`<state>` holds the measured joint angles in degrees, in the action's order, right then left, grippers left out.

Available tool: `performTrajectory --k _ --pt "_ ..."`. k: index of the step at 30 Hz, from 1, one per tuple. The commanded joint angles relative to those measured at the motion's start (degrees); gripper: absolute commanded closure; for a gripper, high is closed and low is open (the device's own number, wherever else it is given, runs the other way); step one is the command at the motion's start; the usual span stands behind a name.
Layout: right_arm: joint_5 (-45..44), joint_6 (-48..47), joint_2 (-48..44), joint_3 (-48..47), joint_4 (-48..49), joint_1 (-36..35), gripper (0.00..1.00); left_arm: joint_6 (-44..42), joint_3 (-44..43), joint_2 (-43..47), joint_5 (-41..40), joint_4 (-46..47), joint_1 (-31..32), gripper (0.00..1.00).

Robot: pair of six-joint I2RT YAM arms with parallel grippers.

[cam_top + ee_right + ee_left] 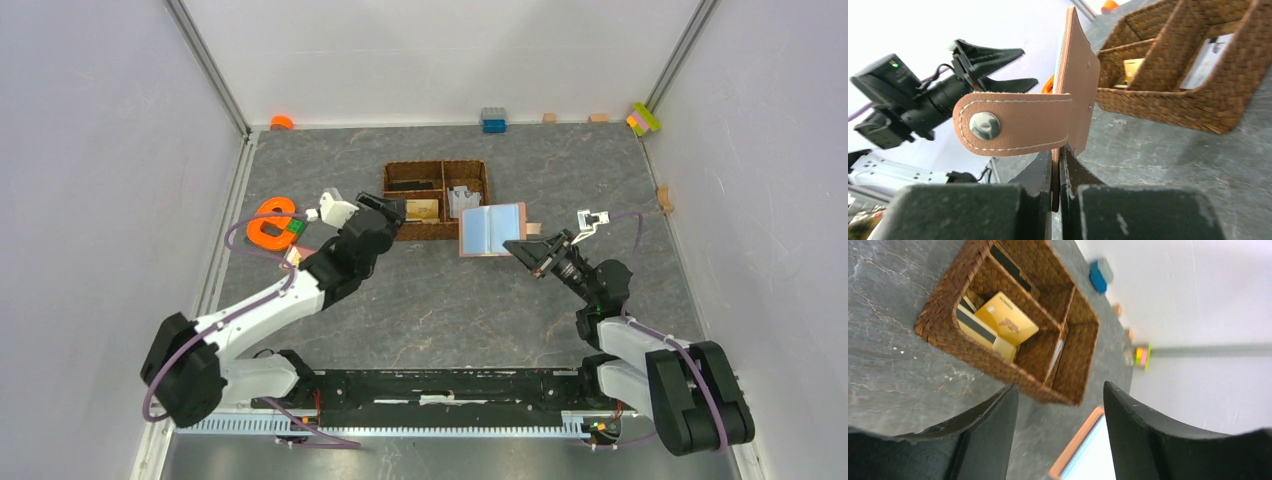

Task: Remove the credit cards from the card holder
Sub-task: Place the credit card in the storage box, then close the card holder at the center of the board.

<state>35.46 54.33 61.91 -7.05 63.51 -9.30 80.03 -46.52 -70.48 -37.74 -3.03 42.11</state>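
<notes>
Mid-extraction: right gripper (1058, 155) is clamping the open salmon-pink leather wallet (1079, 85) upright; left gripper (1059, 388) is hovering wide, empty. Likely next: left reaches into the wallet.

The top camera looks steeply down from above and behind the arm bases (262, 378), taking in the whole worktop (420, 300). The left wrist camera hangs close above the basket (998, 367), tilted. The right wrist camera looks low along the right end effector (1058, 160), past the wallet (1075, 100), toward that same basket.
</notes>
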Motion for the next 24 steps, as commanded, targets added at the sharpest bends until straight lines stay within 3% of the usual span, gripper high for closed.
performTrajectory --k 1,5,10,13,17,24 --pt "5.14 8.22 3.12 0.32 19.03 0.15 1.0 -22.48 8.91 6.92 14.74 17.79 0.04 0.3" --pt "7.27 16.88 7.72 0.63 33.38 0.07 1.0 -29.79 14.58 7.1 33.05 33.86 -0.01 0.17" --pt "8.48 26.22 14.46 0.06 48.28 0.0 1.0 -35.06 9.2 -0.64 49.73 35.45 -0.01 0.14" --pt "8.92 27.36 16.76 -0.68 48.75 -0.73 1.0 -34.89 7.45 -5.03 57.0 39.62 -0.01 0.14" --pt "9.59 27.28 17.43 -2.03 48.76 -2.57 1.0 -33.18 6.67 -7.45 58.57 40.45 -0.01 0.16" --pt "10.59 26.02 15.47 -2.86 47.63 -3.27 1.0 -34.95 5.94 -4.98 49.48 29.84 -0.73 0.15"
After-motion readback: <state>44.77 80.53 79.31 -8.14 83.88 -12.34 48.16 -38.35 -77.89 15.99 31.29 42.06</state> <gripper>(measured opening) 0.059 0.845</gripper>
